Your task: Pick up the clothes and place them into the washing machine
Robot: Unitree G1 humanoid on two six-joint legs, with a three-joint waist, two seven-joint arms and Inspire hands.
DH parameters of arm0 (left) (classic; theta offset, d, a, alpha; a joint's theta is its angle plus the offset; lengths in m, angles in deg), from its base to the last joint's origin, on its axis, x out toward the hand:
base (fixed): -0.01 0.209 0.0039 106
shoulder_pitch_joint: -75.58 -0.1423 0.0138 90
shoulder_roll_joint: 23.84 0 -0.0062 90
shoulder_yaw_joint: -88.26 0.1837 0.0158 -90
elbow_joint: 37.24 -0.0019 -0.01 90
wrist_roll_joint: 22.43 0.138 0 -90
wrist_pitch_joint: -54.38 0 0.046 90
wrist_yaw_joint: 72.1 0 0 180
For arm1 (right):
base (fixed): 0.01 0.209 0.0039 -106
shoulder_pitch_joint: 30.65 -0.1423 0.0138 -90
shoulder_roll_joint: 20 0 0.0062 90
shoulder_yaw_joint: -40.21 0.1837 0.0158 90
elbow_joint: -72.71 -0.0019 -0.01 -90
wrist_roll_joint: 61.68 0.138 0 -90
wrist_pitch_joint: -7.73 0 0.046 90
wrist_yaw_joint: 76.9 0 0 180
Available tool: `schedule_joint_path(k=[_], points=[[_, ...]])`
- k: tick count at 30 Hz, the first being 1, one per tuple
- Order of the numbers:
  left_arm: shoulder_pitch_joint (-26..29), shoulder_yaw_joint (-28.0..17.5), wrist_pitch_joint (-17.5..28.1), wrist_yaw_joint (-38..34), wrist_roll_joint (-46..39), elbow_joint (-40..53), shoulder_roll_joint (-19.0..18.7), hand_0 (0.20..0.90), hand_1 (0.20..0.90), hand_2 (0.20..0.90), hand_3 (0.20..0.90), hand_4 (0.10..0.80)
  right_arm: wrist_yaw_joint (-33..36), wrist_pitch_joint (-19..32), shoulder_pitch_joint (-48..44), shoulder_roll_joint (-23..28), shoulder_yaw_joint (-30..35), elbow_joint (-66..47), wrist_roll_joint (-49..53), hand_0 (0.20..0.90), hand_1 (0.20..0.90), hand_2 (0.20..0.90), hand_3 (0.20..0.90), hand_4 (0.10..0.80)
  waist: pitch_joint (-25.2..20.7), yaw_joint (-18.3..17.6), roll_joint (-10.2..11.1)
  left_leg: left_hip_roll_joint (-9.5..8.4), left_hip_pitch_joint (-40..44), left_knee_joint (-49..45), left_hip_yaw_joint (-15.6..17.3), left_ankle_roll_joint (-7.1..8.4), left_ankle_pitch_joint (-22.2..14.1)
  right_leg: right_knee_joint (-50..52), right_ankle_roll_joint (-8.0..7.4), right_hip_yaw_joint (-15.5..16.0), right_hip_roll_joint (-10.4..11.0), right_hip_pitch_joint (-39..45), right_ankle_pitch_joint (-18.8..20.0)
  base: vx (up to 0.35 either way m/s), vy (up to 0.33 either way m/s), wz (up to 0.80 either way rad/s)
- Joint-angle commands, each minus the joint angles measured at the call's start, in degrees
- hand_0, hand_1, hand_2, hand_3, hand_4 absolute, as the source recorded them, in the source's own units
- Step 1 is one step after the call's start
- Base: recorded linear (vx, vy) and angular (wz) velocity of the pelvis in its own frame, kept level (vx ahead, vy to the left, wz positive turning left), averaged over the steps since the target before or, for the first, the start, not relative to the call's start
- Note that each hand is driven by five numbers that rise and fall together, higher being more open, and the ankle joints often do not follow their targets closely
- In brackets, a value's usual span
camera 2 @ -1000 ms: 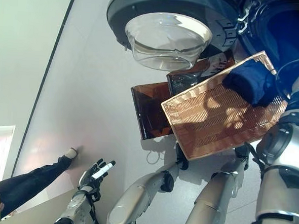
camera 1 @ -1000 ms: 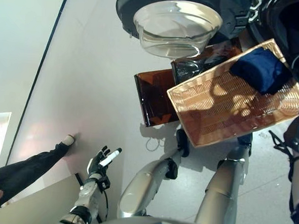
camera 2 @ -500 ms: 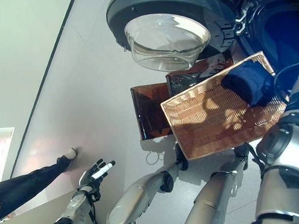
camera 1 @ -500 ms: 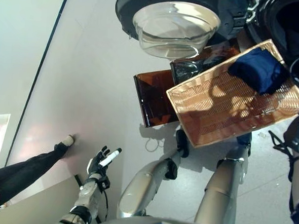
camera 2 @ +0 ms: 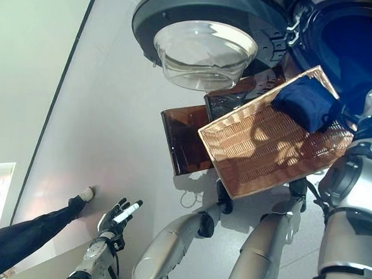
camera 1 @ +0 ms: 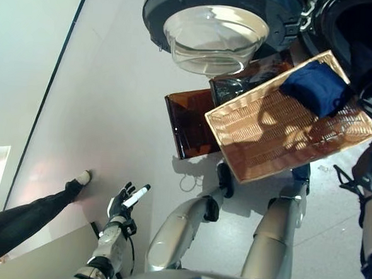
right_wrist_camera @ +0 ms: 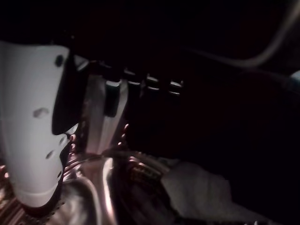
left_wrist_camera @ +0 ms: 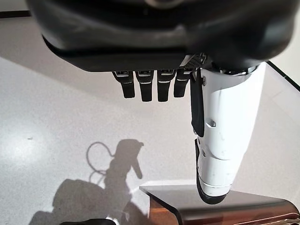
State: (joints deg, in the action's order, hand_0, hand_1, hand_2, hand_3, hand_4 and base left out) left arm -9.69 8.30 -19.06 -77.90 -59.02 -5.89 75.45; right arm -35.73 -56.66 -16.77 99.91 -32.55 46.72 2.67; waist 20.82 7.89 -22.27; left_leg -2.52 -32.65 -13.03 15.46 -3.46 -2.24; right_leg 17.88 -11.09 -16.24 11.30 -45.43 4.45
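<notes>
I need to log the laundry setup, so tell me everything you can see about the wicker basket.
The wicker basket is a shallow rectangular tray of tightly woven, golden-brown strands with a low raised rim. It sits tilted, one corner reaching toward the washing machine's open drum, resting over a brown glossy stand. A single folded dark blue garment lies in its far corner nearest the drum; the rest of the basket floor is bare, crossed by shadows. No hand touches the basket in the head views.
</notes>
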Motion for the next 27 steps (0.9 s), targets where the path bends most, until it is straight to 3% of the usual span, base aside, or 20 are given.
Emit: schedule_joint_path(k=[1,4,5,6,8,10,15,17,18,22,23,27], points=[[-4.29,-4.62,1.64,-3.6,-0.03,-4.77,-5.08,0.9,0.9,0.9,0.9,0.8,2.96,2.72,-0.09,14.54,-12.22,-6.47,-15.12,0.9,0.9,0.9,0.9,0.8,-9.32,0.11,0.26,2.88,-0.66,4.35,-1.77,6.24,4.27,5.95,5.92,2.66,-4.84,0.86,-6.59,0.0,0.0,0.0],[-4.24,-4.88,2.05,-3.74,0.77,-3.67,-6.12,0.9,0.9,0.9,0.9,0.8,6.04,-8.15,0.12,16.54,-18.46,-0.62,-28.5,0.9,0.9,0.9,0.9,0.8,-9.02,0.58,1.17,3.05,-0.96,3.72,-1.68,6.17,4.15,5.66,5.99,2.86,-4.74,1.04,-6.16,-0.052,0.001,-0.01],[-4.24,-4.93,2.04,-3.76,0.79,-3.61,-6.02,0.9,0.9,0.9,0.9,0.8,6.16,-8.32,-0.17,16.51,-18.66,-0.64,-28.68,0.9,0.9,0.9,0.9,0.8,-8.99,0.6,1.1,3.13,-1.15,3.75,-1.59,6.12,4.46,5.52,6.0,2.79,-4.83,0.86,-5.74,-0.042,-0.006,-0.05],[-3.78,-5.09,2.34,-3.67,0.92,-2.76,-6.68,0.9,0.9,0.9,0.9,0.8,6.9,-14.41,0.08,17.05,-22.66,2.88,-36.3,0.9,0.9,0.9,0.9,0.8,-8.85,0.85,1.58,3.2,-1.15,3.48,-1.64,6.14,4.16,5.46,5.99,2.93,-4.76,1.06,-5.81,-0.038,-0.002,-0.03],[-3.51,-5.39,2.34,-3.71,1.19,-2.46,-6.77,0.9,0.9,0.9,0.9,0.8,6.96,-16.4,-0.04,16.89,-24.39,4.01,-39.56,0.9,0.9,0.9,0.9,0.8,-8.68,0.9,1.57,3.22,-1.16,3.39,-1.75,6.09,4.11,5.41,6.01,2.95,-4.8,1.18,-5.76,0.0,0.0,0.0],[-2.71,-6.39,2.44,-3.91,1.29,-2.45,-7.28,0.9,0.9,0.9,0.9,0.8,8.4,-23.3,0.94,16.76,-28.86,7.18,-49.91,0.9,0.9,0.9,0.9,0.8,-8.69,1.14,2.34,3.36,-1.38,2.83,-1.84,5.9,3.94,5.18,6.03,2.83,-4.9,1.28,-5.36,0.0,0.0,0.0],[-1.99,-7.7,2.55,-4.36,1.4,-2.9,-6.31,0.9,0.9,0.9,0.9,0.8,10.29,-27.5,6.29,14.08,-28.38,5.91,-57.94,0.9,0.9,0.9,0.9,0.8,-8.56,1.14,3.11,3.49,-1.32,2.4,-2.0,5.65,3.54,4.49,6.0,2.85,-5.13,2.09,-5.09,-0.001,0.002,-0.01],[-1.9,-8.19,2.68,-4.87,1.57,-2.96,-5.87,0.9,0.9,0.9,0.9,0.8,12.86,-28.7,10.27,12.4,-25.42,2.78,-60.76,0.9,0.9,0.9,0.9,0.8,-8.47,1.21,3.54,3.62,-1.48,2.21,-1.98,5.51,3.64,4.08,6.02,2.78,-5.29,2.17,-4.6,-0.013,0.009,-0.06],[-1.78,-8.78,2.71,-5.42,2.02,-3.08,-5.03,0.9,0.9,0.9,0.9,0.8,14.41,-29.56,15.58,9.59,-21.97,-0.2,-63.43,0.9,0.9,0.9,0.9,0.8,-8.2,1.07,3.83,3.64,-1.24,1.92,-2.15,5.35,3.1,3.84,6.01,2.88,-5.29,2.82,-4.86,-0.005,0.004,-0.05],[-1.52,-9.6,2.97,-6.17,2.62,-3.22,-4.38,0.9,0.9,0.9,0.9,0.8,16.16,-29.72,22.59,4.45,-16.93,-5.2,-65.73,0.9,0.9,0.9,0.9,0.8,-7.84,0.94,4.46,3.78,-1.25,1.52,-2.3,5.11,2.71,3.32,6.09,2.85,-5.3,3.2,-4.67,-0.001,0.001,-0.01],[-1.49,-9.84,2.99,-6.5,3.08,-3.39,-4.23,0.9,0.9,0.9,0.9,0.8,17.17,-29.28,26.09,0.93,-14.56,-7.9,-66.57,0.9,0.9,0.9,0.9,0.8,-7.64,0.97,4.73,3.8,-1.27,1.35,-2.27,5.02,2.55,3.0,6.07,2.8,-5.3,3.41,-4.54,0.0,0.0,0.0],[-1.32,-10.55,2.93,-7.19,4.04,-3.59,-4.44,0.9,0.9,0.9,0.9,0.8,16.81,-28.63,31.23,-4.83,-13.38,-13.05,-69.54,0.9,0.9,0.9,0.9,0.8,-6.92,0.85,5.38,3.93,-1.33,0.7,-2.0,4.84,2.31,2.63,6.14,2.61,-5.3,3.75,-4.29,-0.007,0.013,-0.06]])
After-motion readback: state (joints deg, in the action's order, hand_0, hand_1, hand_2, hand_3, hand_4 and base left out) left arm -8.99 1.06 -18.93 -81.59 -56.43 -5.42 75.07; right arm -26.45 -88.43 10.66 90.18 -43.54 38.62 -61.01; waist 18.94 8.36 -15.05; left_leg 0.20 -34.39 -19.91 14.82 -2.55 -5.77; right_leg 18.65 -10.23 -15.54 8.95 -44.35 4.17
